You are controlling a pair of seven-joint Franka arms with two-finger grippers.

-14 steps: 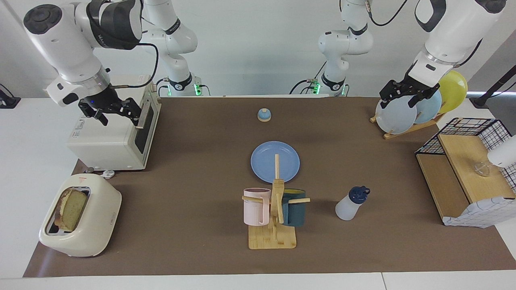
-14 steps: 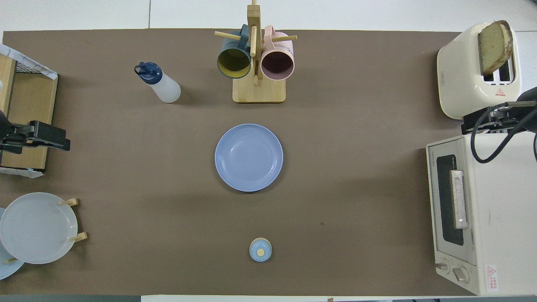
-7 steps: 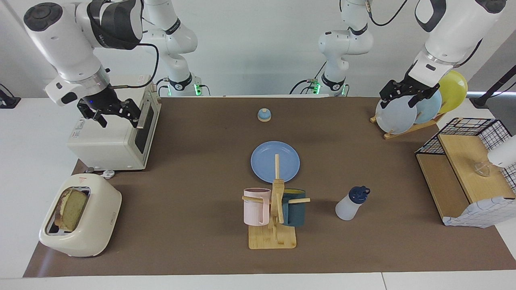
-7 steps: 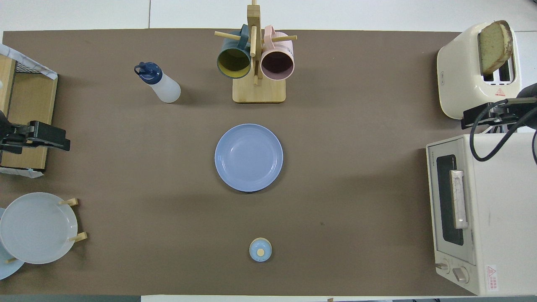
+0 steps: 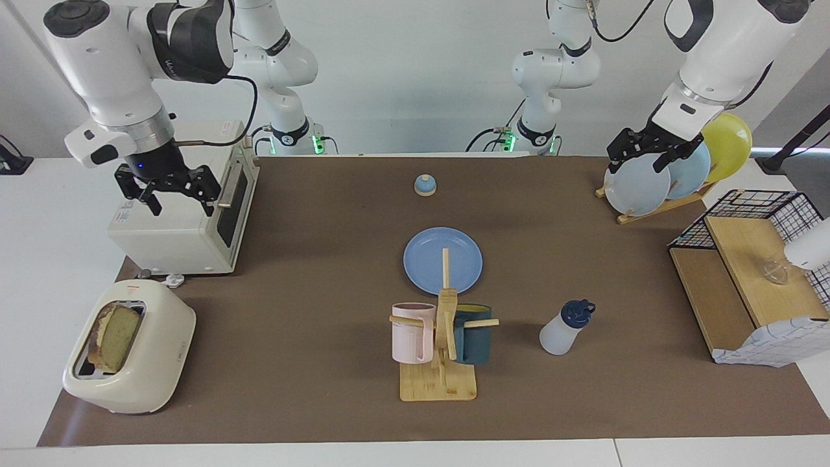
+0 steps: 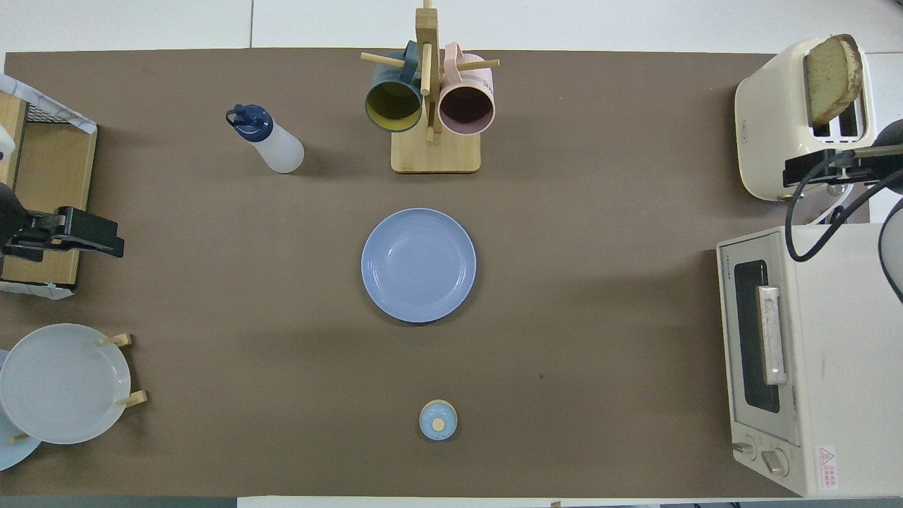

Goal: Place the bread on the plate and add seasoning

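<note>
Brown mat covers my table. Plate (image 6: 418, 265) lies flat mid-mat, bare. Bread (image 5: 114, 336) stands in the toaster (image 5: 130, 355) at the right arm's end; bottle (image 5: 565, 327) stands beside the mug rack (image 5: 439, 344). From the facing view I read both tools: right gripper (image 5: 166, 190) hangs over the oven (image 5: 181, 207), fingers apart, empty; left gripper (image 5: 645, 150) hangs over the plate rack (image 5: 655, 204), apart, empty. Overhead shows only their edges.

High facing camera across the table (image 5: 324, 402) toward the robots, steep overhead camera above them, both sharing the tabletop
</note>
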